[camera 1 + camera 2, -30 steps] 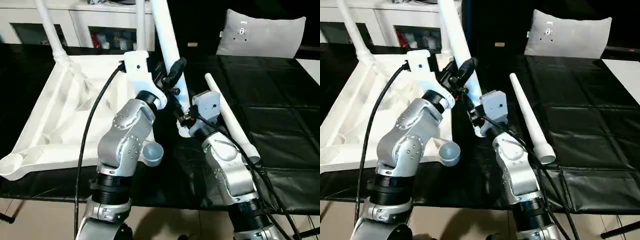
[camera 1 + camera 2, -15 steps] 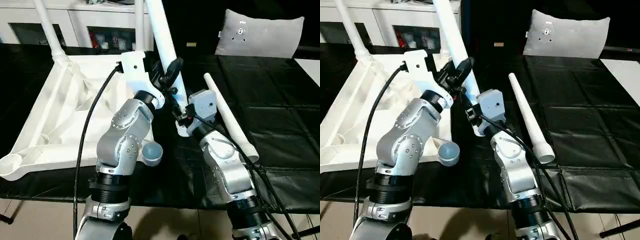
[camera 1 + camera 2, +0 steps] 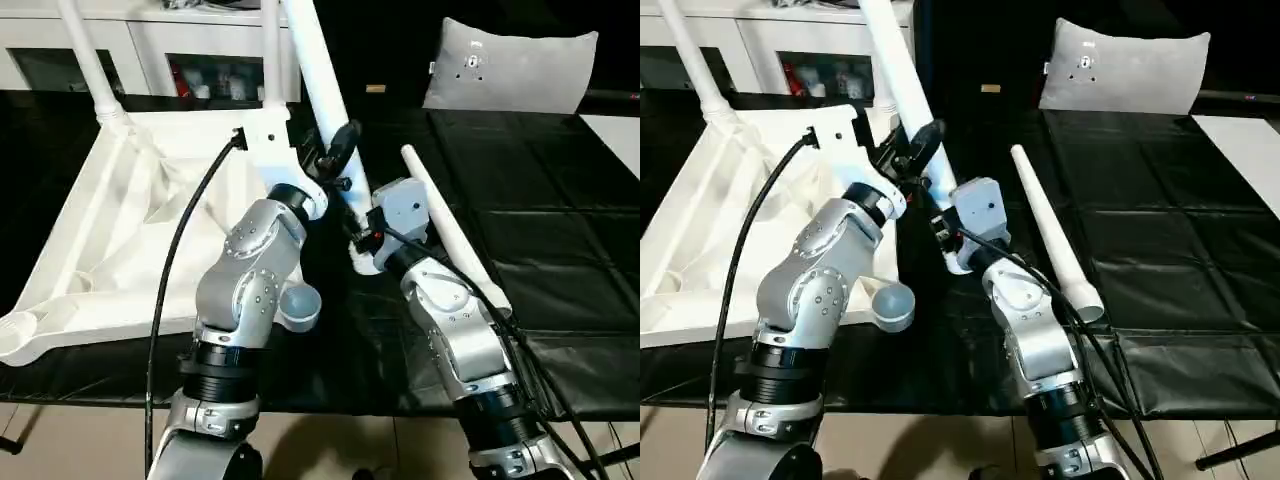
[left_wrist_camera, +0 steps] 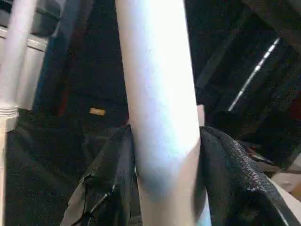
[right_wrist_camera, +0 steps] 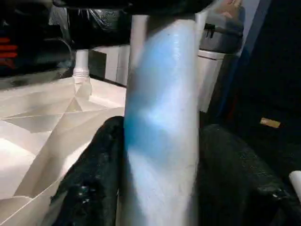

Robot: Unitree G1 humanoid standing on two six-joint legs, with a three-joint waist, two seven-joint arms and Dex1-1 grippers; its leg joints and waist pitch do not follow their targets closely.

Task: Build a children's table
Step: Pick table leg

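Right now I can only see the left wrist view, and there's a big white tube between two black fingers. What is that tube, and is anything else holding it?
Observer: It's a table leg, tilted and clamped in the left gripper. The right gripper is at the same leg, lower down, near its bottom end.
Operator: Where's the table part?
Observer: The white tabletop lies upside down on the black work table, on the robot's left of that leg.
Operator: Are there more legs to put in?
Observer: One spare leg lies flat on the black work table, just to the right of the right arm.
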